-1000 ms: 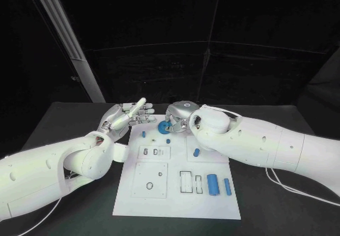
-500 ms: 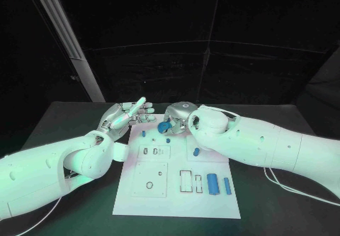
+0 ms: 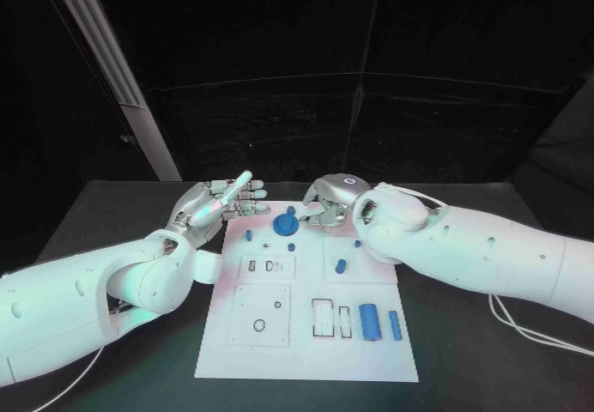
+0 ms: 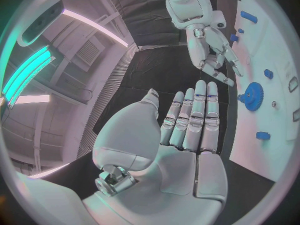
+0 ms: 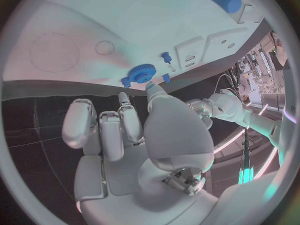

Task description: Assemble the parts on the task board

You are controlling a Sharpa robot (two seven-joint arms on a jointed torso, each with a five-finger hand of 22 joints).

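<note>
Head view: the white task board [image 3: 310, 343] lies in the middle of the black tabletop [image 3: 112, 215]. A blue gear [image 3: 285, 224] sits near the board's far edge, with small blue pegs [image 3: 248, 233] beside it. Nearer the robot, a large blue cylinder [image 3: 369, 320] and a thin blue bar [image 3: 395, 324] lie next to empty slots. The left robot hand [image 3: 223, 202] hangs over the board's far left corner, fingers straight and together, holding nothing. The right robot hand [image 3: 332, 199] hovers just beside the gear, empty.

Left wrist view: the left robot hand's palm [image 4: 181, 150] is flat and bare. Beyond it the right robot hand [image 4: 215, 55] hangs above the board, fingers loosely spread, apart from the gear [image 4: 252, 95].

Right wrist view: the right robot hand [image 5: 125, 135] has its fingers curved but parted, nothing between them; the gear [image 5: 142, 75] lies beyond the fingertips.

The gear looks placed; likely next is reaching for a loose part such as the cylinder, which calls for moving back across the board.

The room is dark, with black panelled walls and a pale post behind the tabletop.
</note>
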